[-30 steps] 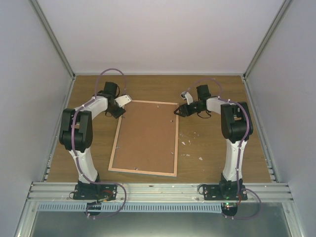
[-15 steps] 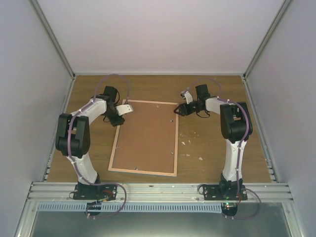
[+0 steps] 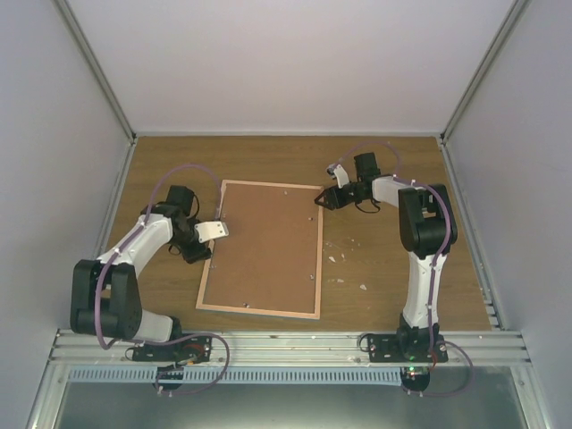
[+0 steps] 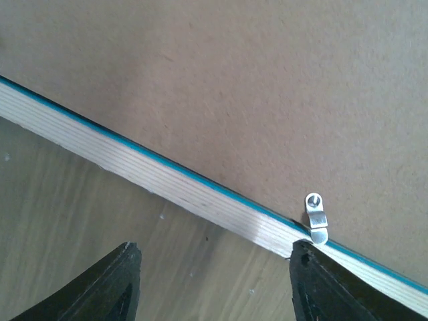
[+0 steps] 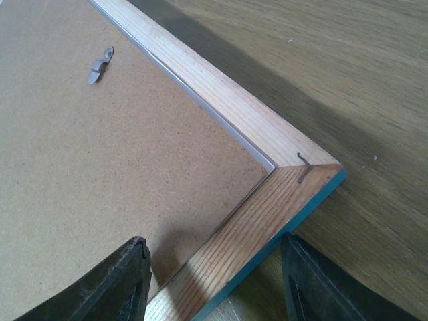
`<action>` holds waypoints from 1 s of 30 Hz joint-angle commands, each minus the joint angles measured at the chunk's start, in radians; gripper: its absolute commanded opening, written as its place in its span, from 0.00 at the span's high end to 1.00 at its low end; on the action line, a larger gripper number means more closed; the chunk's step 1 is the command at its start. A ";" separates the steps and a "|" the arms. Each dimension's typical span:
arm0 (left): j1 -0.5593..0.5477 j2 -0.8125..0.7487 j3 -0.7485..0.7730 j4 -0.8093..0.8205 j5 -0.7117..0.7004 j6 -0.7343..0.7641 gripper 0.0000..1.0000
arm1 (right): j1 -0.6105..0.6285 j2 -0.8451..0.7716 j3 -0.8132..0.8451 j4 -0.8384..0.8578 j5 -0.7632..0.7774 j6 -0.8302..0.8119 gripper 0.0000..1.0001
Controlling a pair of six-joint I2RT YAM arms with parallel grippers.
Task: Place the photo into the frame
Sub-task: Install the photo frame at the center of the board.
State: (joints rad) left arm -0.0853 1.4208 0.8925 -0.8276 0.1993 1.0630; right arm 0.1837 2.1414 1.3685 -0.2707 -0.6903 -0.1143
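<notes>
Frame [image 3: 261, 248] face down mid desk [image 3: 268, 161], photo not visible. Left fingers [image 4: 100, 287] spread, empty, beside edge clip [image 4: 315, 217]; right fingers [image 5: 120, 281] spread at far corner. Swivel clip gently, steady that corner

Frame [image 5: 221, 100]: light wood rails, grain plainly seen, matt; the outer edge is painted teal.
Backing board [image 5: 100, 167]: brown fibreboard, matt, finely speckled.
Turn clip [image 4: 315, 217]: bright metal, glossy.
Corner staple [image 5: 304, 167]: dull metal.
Table [image 5: 361, 80]: wood-grain surface, smooth; a faint sheen is noted.
</notes>
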 commanded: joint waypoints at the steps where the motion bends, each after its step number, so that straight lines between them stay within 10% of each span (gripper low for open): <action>1: -0.004 -0.034 -0.039 0.039 -0.032 0.001 0.38 | -0.012 0.075 -0.040 -0.089 0.114 0.019 0.45; 21: -0.143 -0.059 -0.189 0.078 -0.177 0.029 0.42 | -0.014 0.078 -0.037 -0.086 0.125 0.035 0.45; 30: -0.098 -0.042 -0.055 0.005 -0.011 0.034 0.39 | -0.015 0.071 -0.033 -0.091 0.101 0.014 0.44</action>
State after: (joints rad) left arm -0.2199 1.3678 0.7444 -0.7757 0.0937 1.0939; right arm 0.1829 2.1414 1.3689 -0.2684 -0.6895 -0.0959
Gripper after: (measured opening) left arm 0.596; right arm 0.549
